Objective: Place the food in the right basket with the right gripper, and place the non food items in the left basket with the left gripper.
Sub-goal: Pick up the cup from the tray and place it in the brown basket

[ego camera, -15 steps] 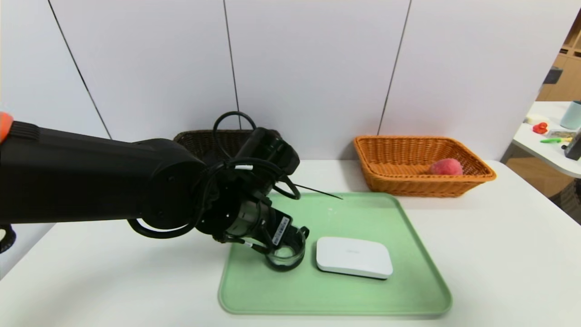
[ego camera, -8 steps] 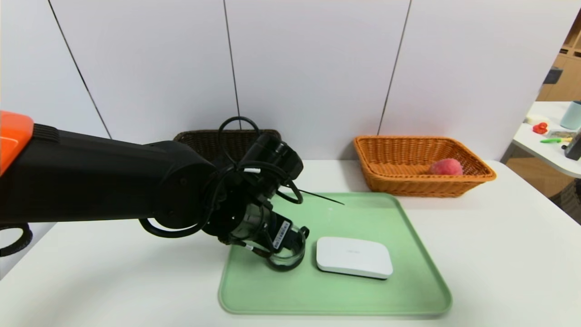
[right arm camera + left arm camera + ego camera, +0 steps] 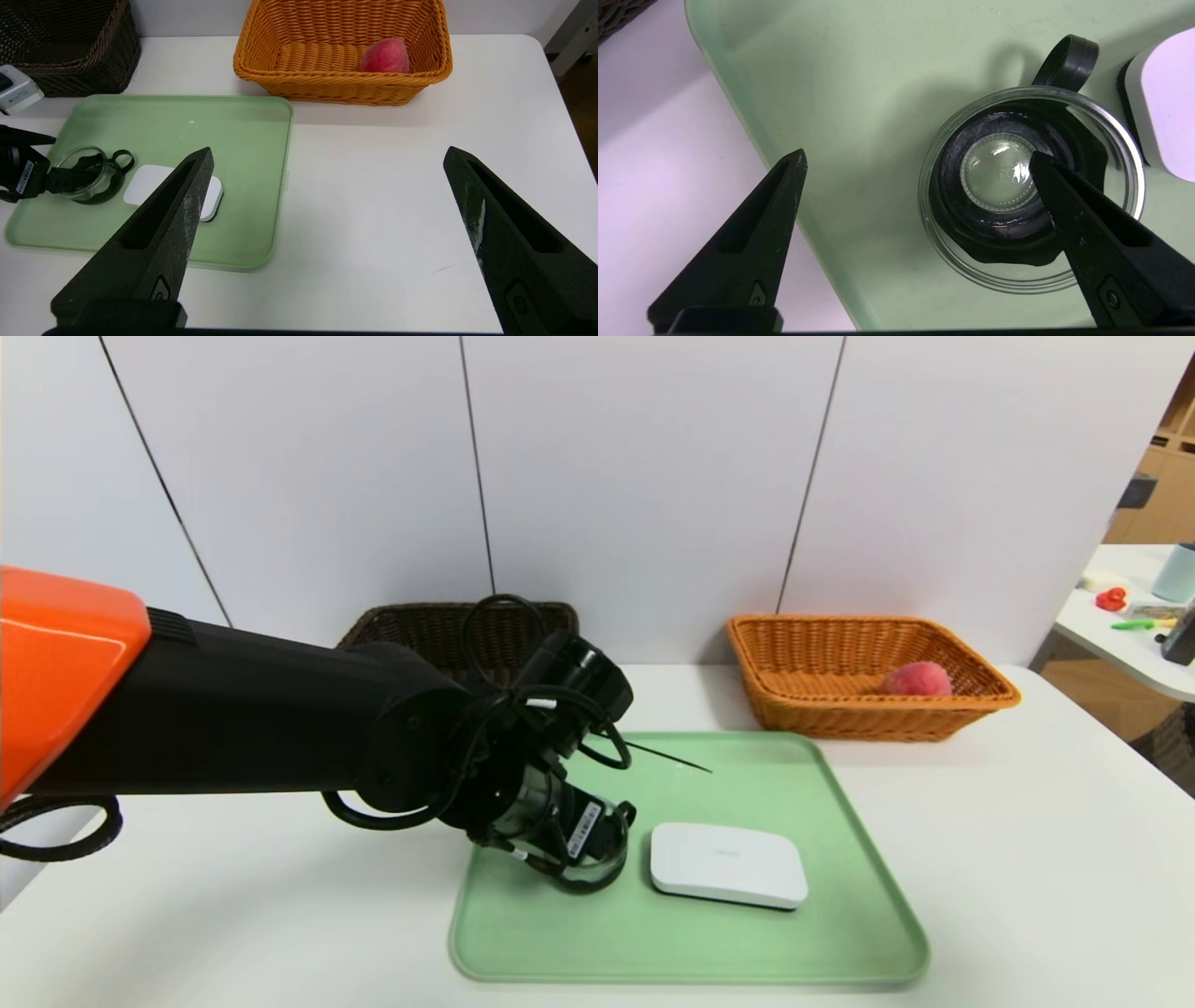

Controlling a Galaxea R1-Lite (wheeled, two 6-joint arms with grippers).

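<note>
Jaws of the left gripper [image 3: 917, 156] stand apart, one overlapping the glass cup [image 3: 1029, 275], which sits on the green tray [image 3: 691, 966]. I judge the glass rigid, slippery, fragile: straddle its wall, clamp gently, avoid the handle.

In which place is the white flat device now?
In the head view, the white device lies on the green tray, just right of the glass cup and nearer the robot than the orange basket.

Bright light, soft shadows, glints on glass cup [image 3: 1031, 280]
</note>
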